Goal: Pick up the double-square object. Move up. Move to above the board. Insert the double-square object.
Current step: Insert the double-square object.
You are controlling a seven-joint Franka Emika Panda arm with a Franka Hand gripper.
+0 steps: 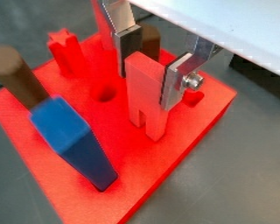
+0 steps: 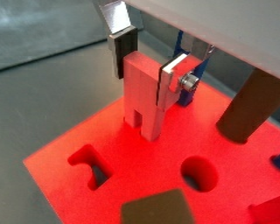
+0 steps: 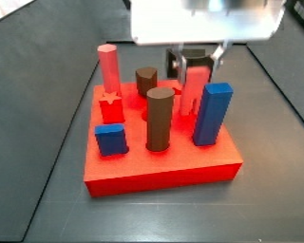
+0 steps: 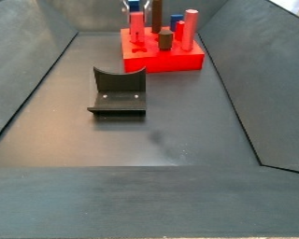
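Observation:
The double-square object (image 1: 146,96) is a slim red bar that stands upright with its lower end in the board (image 1: 166,166), a wide thick red block. It shows in both wrist views (image 2: 143,101) and in a side view (image 3: 190,98). My gripper (image 1: 149,87) straddles the bar's top in both wrist views (image 2: 146,87). One finger (image 1: 171,83) lies against the bar's side. The other finger (image 1: 127,48) lies against its other side, so the jaws are shut on it. In a side view the gripper (image 3: 193,65) hangs over the back of the board (image 3: 161,176).
On the board stand a blue block (image 1: 74,140), a brown cylinder (image 1: 17,74), a red star peg (image 1: 66,51), a tall pink post (image 3: 107,66) and a tall blue post (image 3: 213,114). The fixture (image 4: 117,91) stands on the dark floor in front of the board (image 4: 177,61).

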